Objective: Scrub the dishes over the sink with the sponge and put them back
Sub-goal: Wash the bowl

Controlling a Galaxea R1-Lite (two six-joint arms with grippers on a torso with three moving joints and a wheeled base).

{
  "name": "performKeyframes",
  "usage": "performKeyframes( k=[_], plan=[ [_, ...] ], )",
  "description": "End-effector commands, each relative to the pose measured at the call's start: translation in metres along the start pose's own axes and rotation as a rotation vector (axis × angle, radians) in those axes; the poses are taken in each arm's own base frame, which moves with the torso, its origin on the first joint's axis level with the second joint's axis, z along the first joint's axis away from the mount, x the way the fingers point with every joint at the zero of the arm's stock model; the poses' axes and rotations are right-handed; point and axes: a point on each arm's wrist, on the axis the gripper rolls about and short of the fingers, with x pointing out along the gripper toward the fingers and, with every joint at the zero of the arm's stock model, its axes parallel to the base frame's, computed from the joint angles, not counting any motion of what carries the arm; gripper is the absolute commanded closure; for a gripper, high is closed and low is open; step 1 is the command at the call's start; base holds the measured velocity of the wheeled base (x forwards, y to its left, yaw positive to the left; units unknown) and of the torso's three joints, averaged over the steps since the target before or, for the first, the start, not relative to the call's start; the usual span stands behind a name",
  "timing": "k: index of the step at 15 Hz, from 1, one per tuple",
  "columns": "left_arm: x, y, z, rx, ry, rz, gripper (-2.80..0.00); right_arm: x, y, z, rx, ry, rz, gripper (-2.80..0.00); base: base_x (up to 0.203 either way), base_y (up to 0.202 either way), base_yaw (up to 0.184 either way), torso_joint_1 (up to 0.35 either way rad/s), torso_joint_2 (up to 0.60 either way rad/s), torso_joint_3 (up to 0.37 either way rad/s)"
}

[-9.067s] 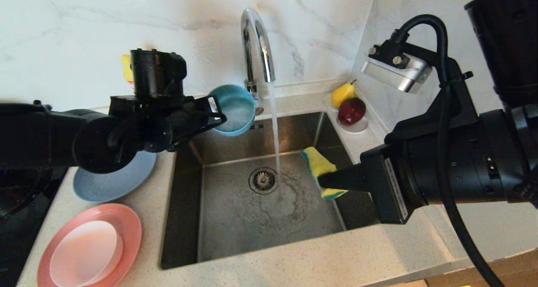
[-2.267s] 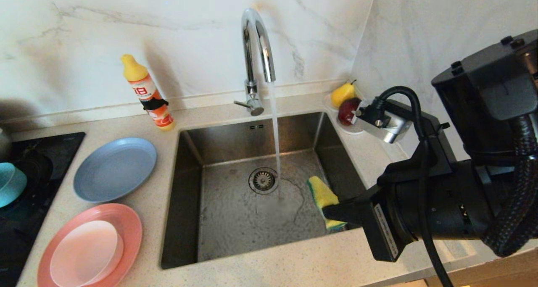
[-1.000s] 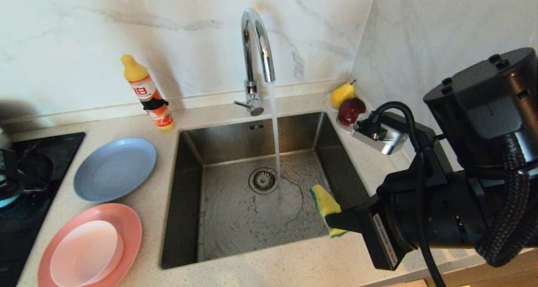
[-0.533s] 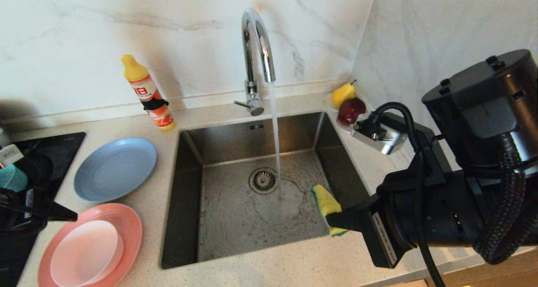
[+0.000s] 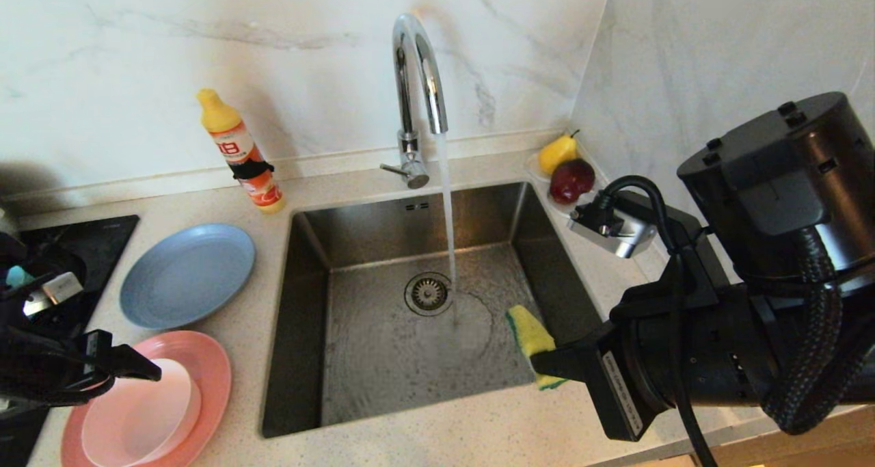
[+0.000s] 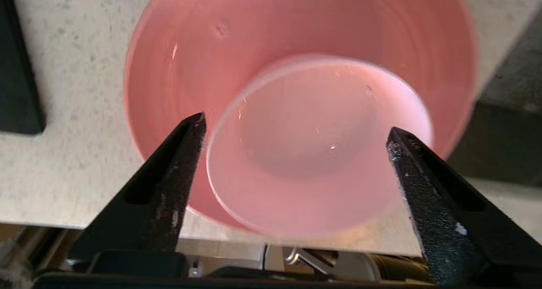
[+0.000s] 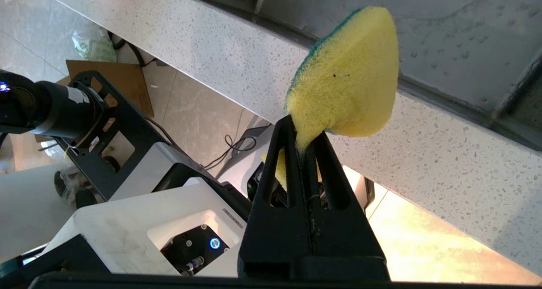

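Note:
My left gripper [image 5: 96, 330] [image 6: 296, 126] hangs open at the front left, just above the pale pink-white bowl [image 5: 157, 412] [image 6: 313, 153]; nothing is between its fingers. That bowl sits in the salmon-pink plate [image 5: 205, 364] [image 6: 178, 69]. Behind them lies the grey-blue plate [image 5: 188, 274]. A sliver of the teal bowl [image 5: 12, 275] shows at the left edge, mostly hidden by my arm. My right gripper [image 5: 540, 364] [image 7: 302, 130] is shut on the sponge [image 5: 530, 334] [image 7: 351, 77] over the front right corner of the sink [image 5: 301, 330].
Water runs from the chrome tap [image 5: 413, 63] to beside the drain [image 5: 428, 292]. An orange detergent bottle [image 5: 239, 152] stands behind the plates. A saucer with a pear and a red fruit [image 5: 567, 173] fills the back right corner. A black hob [image 5: 82, 241] lies far left.
My left gripper has opened wide and swung from the hob at the far left towards the front, over the pink plate and bowl. The right arm and sponge have stayed put.

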Motion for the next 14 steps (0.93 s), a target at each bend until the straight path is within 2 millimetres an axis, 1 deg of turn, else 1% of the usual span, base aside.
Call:
performKeyframes(
  k=[1, 5, 7, 11, 14],
  plan=[
    [0.016, 0.004, 0.0, -0.012, 0.045, 0.002, -2.8, 0.001, 0.0, -0.001, 0.001, 0.005, -0.003, 0.0, 0.0, 0.0, 0.0, 0.0, 0.0, 0.0],
    [0.02, 0.004, -0.003, -0.02, 0.061, -0.002, -2.8, 0.0, -0.001, -0.003, 0.001, 0.009, -0.004, 0.0, 0.0, 0.0, 0.0, 0.0, 0.0, 0.0],
    [0.021, 0.003, 0.0, -0.025, 0.025, -0.004, -2.8, 0.001, -0.002, -0.004, 0.001, 0.014, -0.009, 0.0, 0.0, 0.0, 0.0, 0.0, 0.0, 0.0],
    [0.03, 0.005, 0.002, -0.033, 0.012, -0.006, -2.8, 0.0, -0.002, -0.004, 0.0, 0.01, -0.007, 0.0, 0.0, 0.0, 0.0, 0.0, 0.0, 0.0],
    [0.043, 0.007, 0.01, -0.079, -0.018, -0.004, -2.8, -0.002, -0.002, -0.004, 0.001, 0.009, -0.005, 0.0, 0.0, 0.0, 0.0, 0.0, 0.0, 0.0]
  ],
)
